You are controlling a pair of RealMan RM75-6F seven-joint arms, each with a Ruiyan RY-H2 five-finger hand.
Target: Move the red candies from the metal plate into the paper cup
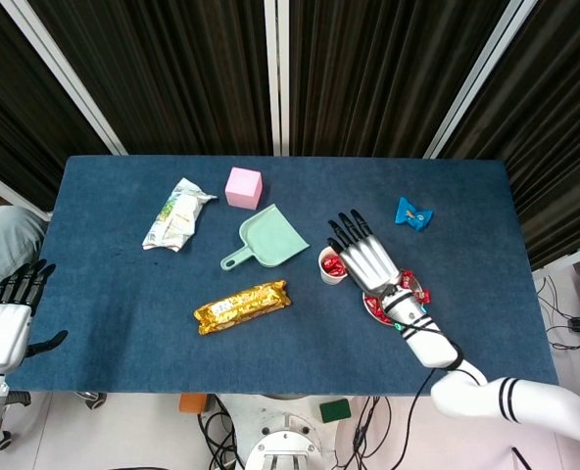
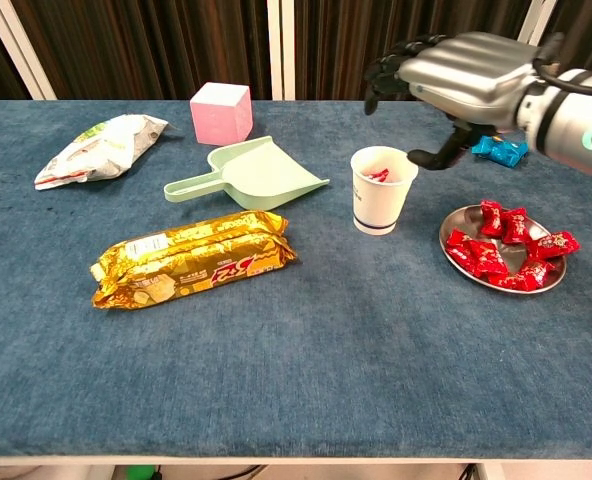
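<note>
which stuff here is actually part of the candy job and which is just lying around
Part of the job: red candies, metal plate, paper cup, right hand above the cup.

Just lying about: pink cube, green dustpan, gold biscuit pack, snack bag, blue wrapped candy, left hand.

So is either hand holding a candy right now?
No. The right hand is open above the paper cup; the left hand is empty too.

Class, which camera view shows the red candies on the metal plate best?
The chest view: the red candies lie unobstructed on the metal plate. In the head view, the right hand and its forearm cover much of them.
</note>
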